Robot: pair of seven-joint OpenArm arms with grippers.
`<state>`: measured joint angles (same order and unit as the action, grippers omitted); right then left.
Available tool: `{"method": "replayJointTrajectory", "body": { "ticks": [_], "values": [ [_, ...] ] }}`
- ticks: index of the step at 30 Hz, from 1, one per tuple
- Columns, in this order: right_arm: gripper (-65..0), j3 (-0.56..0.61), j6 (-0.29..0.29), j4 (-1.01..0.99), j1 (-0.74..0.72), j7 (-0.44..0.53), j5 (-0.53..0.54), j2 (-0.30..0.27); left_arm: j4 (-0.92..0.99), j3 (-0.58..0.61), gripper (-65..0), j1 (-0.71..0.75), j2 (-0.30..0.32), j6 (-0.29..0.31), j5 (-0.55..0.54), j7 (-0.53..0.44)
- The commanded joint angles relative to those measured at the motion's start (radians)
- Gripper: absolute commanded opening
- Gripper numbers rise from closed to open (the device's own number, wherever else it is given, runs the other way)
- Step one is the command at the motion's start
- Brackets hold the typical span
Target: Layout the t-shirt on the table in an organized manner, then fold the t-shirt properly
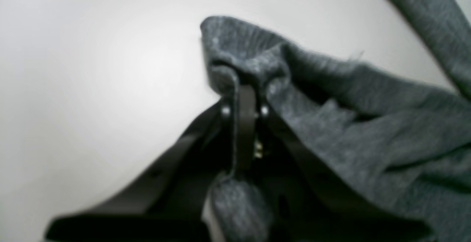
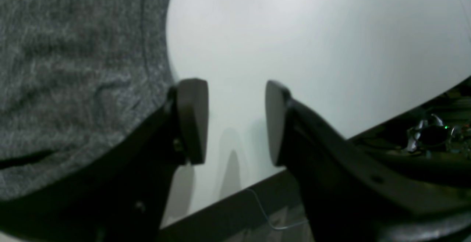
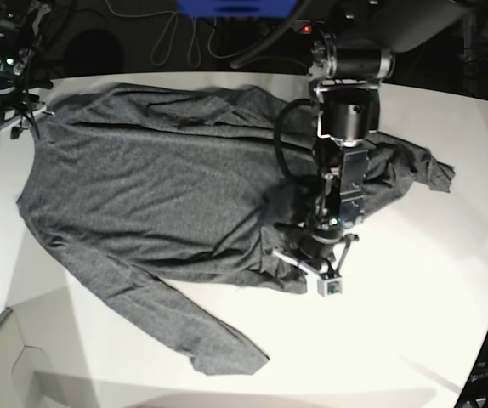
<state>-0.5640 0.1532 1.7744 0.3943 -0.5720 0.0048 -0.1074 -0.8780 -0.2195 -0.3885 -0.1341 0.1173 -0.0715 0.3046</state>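
While the t-shirt [image 3: 150, 187] lies spread across the middle of the table [image 3: 431, 323], body mostly flat and wrinkled, the left gripper [image 1: 243, 87] sits over its crumpled end on the base view's right. In the left wrist view the jaws are clenched tight on a pinched ridge of grey fabric; cloth bunches above the fingertips and a fold hangs below them. The view is blurred, so finer detail of the pinch cannot be read.

One long sleeve [image 3: 167, 327] runs diagonally toward the near edge of the table, lying flat, its cuff well clear of the body. The other sleeve [image 3: 414, 170] is bunched beyond the left arm, on the base view's right.

The right gripper [image 2: 235, 120] is at the far corner of the shirt, base view's upper left. Its jaws are released, pads apart with bare white table showing between them. One pad [image 2: 193, 120] stands just beside the shirt's hemmed edge; whether it touches the cloth cannot be told. Nothing is held there. The table's edge [image 2: 235, 198] shows just beneath the fingers.
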Motion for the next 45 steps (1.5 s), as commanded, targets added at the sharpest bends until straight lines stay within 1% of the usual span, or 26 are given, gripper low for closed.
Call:
{"method": "replayJointTrajectory", "body": {
  "ticks": [1, 3, 5, 9, 12, 14, 20, 24, 26, 27, 28, 32, 34, 36, 38, 41, 45],
  "values": [
    [-38.9, -0.008, -0.002, 0.017, 0.002, 0.023, -0.004, -0.013, -0.048, 0.021, -65.0, -0.034, -0.016, 0.006, -0.004, -0.031],
    [-38.9, -0.008, -0.002, 0.017, 0.004, 0.023, -0.004, -0.013, -0.105, 0.062, -65.0, -0.031, -0.023, 0.006, 0.0, -0.031],
    [-38.9, -0.008, -0.002, 0.017, 0.005, 0.023, -0.004, -0.013, -0.165, 0.13, -65.0, -0.01, -0.023, 0.006, 0.0, -0.031],
    [-38.9, -0.009, -0.002, 0.017, 0.007, 0.023, -0.004, -0.013, -0.3, 0.317, -65.0, 0.049, -0.023, 0.005, 0.002, -0.031],
    [-38.9, -0.009, -0.002, 0.017, 0.007, 0.023, -0.006, -0.013, -0.358, 0.464, -65.0, 0.085, -0.023, 0.005, 0.008, -0.031],
    [-38.9, -0.009, -0.002, 0.017, 0.007, 0.022, -0.006, -0.013, -0.367, 0.529, -65.0, 0.107, -0.023, 0.005, 0.049, -0.031],
    [-38.9, -0.009, -0.002, 0.017, 0.009, 0.022, -0.006, -0.013, -0.361, 0.713, -65.0, 0.161, -0.023, 0.005, 0.235, -0.031],
    [-38.9, -0.008, -0.002, 0.017, 0.009, 0.022, -0.006, -0.013, -0.353, 0.791, -65.0, 0.184, -0.023, 0.005, 0.322, -0.026],
    [-38.9, -0.006, -0.002, 0.017, 0.007, 0.022, -0.006, -0.013, -0.338, 0.816, -64.9, 0.193, -0.023, 0.011, 0.361, -0.025],
    [-38.9, -0.006, -0.002, 0.017, 0.007, 0.022, -0.006, -0.013, -0.333, 0.825, -63.4, 0.198, -0.023, 0.011, 0.381, -0.025],
    [-38.9, -0.006, -0.002, 0.017, 0.007, 0.022, -0.006, -0.013, -0.327, 0.834, -61.2, 0.205, -0.023, 0.011, 0.399, -0.025],
    [-38.9, -0.006, -0.002, 0.017, 0.007, 0.022, -0.006, -0.013, -0.33, 0.837, -46.5, 0.24, -0.023, 0.011, 0.457, -0.028],
    [-38.9, -0.006, -0.002, 0.017, 0.007, 0.022, -0.006, -0.013, -0.335, 0.834, -41.5, 0.253, -0.022, 0.011, 0.47, -0.032],
    [-38.9, -0.006, -0.002, 0.017, 0.007, 0.022, -0.006, -0.013, -0.359, 0.825, -38.1, 0.253, -0.02, 0.006, 0.465, -0.032],
    [-38.9, -0.006, -0.002, 0.017, 0.007, 0.022, -0.006, -0.013, -0.396, 0.802, -36.3, 0.25, -0.012, 0.006, 0.464, -0.032],
    [-38.9, -0.006, -0.002, 0.017, 0.007, 0.022, -0.006, -0.013, -0.401, 0.742, -35.8, 0.23, -0.023, 0.005, 0.464, -0.032],
    [-38.9, -0.004, -0.002, 0.017, 0.007, 0.022, -0.006, -0.013, -0.272, 0.659, -35.8, 0.158, -0.023, 0.005, 0.462, -0.032]
  ]
}}
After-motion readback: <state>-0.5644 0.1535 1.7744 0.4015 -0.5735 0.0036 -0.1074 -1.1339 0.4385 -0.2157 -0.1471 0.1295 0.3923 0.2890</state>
